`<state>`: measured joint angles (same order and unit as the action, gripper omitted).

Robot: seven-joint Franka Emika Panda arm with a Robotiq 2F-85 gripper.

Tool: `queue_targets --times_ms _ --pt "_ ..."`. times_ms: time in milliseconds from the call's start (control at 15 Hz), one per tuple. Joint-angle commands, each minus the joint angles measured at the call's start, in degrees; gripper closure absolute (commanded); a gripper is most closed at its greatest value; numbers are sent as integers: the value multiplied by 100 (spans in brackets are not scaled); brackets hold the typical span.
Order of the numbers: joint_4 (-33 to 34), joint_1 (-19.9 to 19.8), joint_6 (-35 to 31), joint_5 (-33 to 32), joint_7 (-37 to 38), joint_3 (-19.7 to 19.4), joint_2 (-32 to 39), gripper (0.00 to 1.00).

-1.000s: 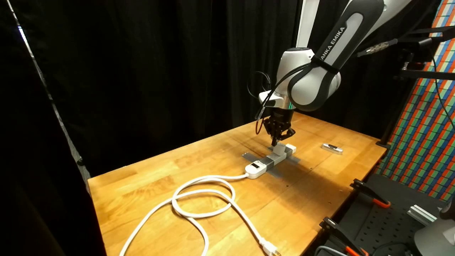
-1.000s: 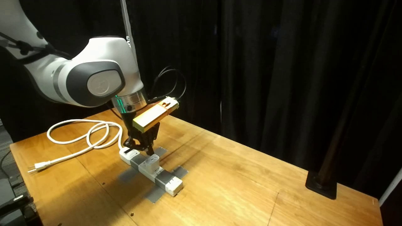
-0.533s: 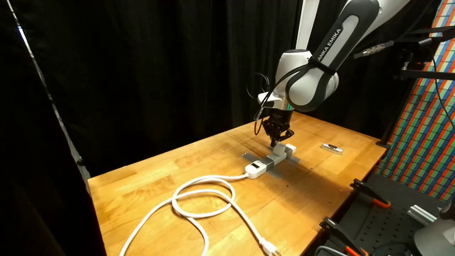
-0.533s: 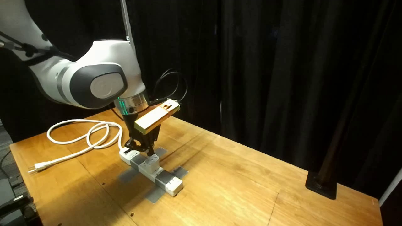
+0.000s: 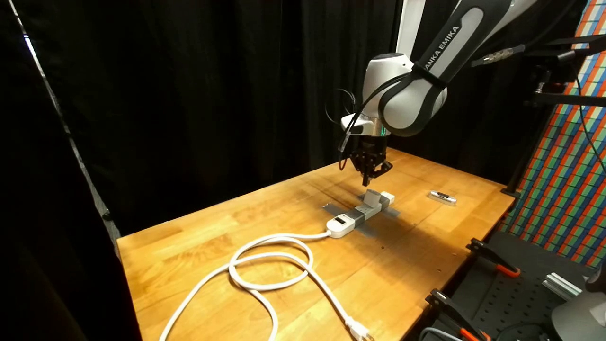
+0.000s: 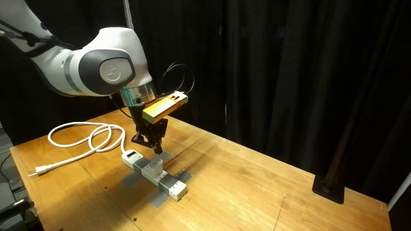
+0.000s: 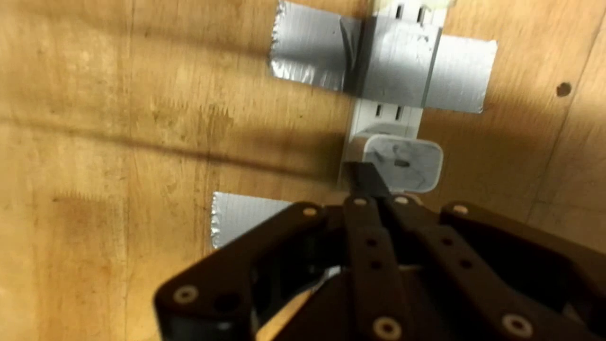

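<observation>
My gripper (image 5: 366, 182) hangs just above a pale grey plug adapter (image 5: 372, 198), with its fingers shut together and nothing seen between them. A gap shows between the fingertips (image 6: 158, 150) and the adapter (image 6: 155, 167) in both exterior views. The adapter stands upright in a white power strip (image 6: 178, 190), which grey duct tape (image 7: 400, 61) straps to the wooden table. In the wrist view, the dark fingertips overlap the left edge of the adapter's marbled top (image 7: 409, 163). Bare outlet slots show on the strip beside it. Part of the strip is hidden beneath the gripper.
The strip's white cord (image 6: 78, 123) lies looped on the table, ending in a plug (image 5: 357, 329). A small silver object (image 5: 442, 197) lies beyond the strip. Orange-tipped clamps (image 5: 492, 257) grip the table's edge. A pole's black base (image 6: 328, 190) stands near a corner.
After dipping slightly onto or close to the adapter, my gripper has risen away from it. The adapter and strip have stayed in place.
</observation>
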<state>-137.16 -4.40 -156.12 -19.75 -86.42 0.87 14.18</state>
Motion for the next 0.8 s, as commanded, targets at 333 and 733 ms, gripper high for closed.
queue_targets --times_ms 333,733 --pt "267 96 639 -459 293 -177 100 100" --pt "333 -30 696 211 52 31 318 100"
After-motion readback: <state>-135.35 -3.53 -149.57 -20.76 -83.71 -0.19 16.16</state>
